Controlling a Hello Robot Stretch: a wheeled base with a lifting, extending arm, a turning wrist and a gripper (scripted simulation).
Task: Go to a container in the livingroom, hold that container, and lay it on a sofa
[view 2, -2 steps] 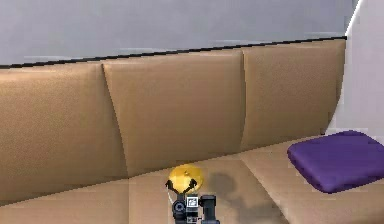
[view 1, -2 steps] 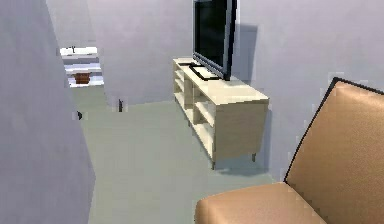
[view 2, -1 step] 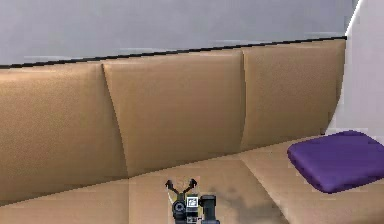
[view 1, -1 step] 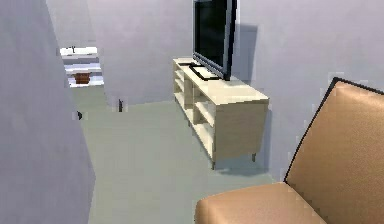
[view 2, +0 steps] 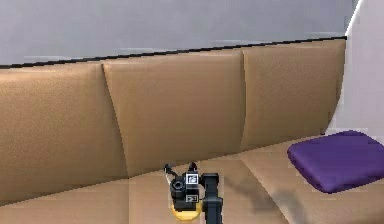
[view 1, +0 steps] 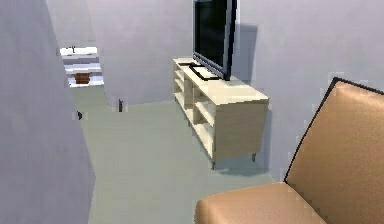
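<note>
A tan leather sofa (view 2: 180, 100) spans the arm side view, its seat running along the bottom. The dark arm rises from the bottom edge, and my gripper (view 2: 182, 168) stands over the seat cushion with thin fingers pointing toward the backrest. A small yellow rounded thing (view 2: 183, 212) sits just below the gripper's body against the seat. I cannot tell whether the gripper holds anything. The sofa's end (view 1: 345, 150) also shows at the forward view's right.
A purple cushion (view 2: 340, 160) lies on the sofa seat at the right. Ahead, a pale wooden TV stand (view 1: 225, 110) carries a black television (view 1: 215, 35) against the wall. Open grey floor (view 1: 140, 150) leads to a doorway with a small shelf (view 1: 80, 65) beyond.
</note>
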